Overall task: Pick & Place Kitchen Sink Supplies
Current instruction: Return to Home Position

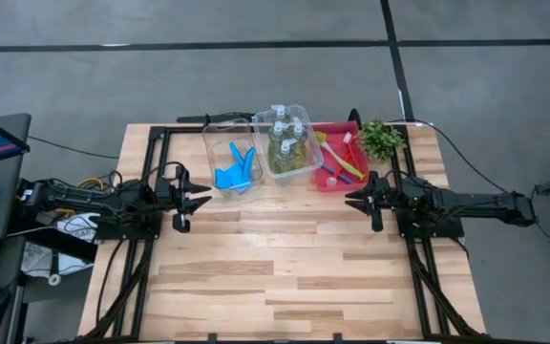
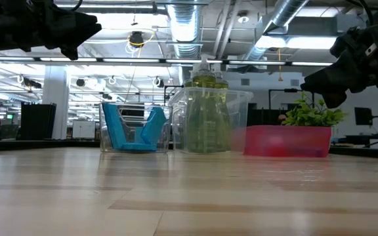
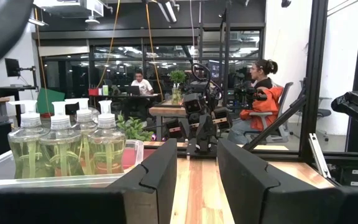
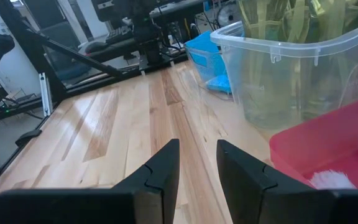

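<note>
- Both claws are spread and empty: left gripper (image 1: 201, 197) near the left bin (image 1: 206, 143), right gripper (image 1: 350, 202) beside the tray (image 1: 325, 186).
- Sponges (image 1: 236, 174) lie in the left bin, bottles (image 1: 285, 141) stand in the next bin (image 1: 292, 176), and brushes (image 1: 344, 161) lie in the tray.
- Risk: a low swing home could clip a bin.

Blue sponges (image 1: 237, 172): leaning in left clear bin (image 1: 220, 139). Four soap bottles (image 1: 285, 139): upright, middle clear bin (image 1: 260, 129). Brushes (image 1: 346, 161): lying in red tray (image 1: 332, 131).
</note>
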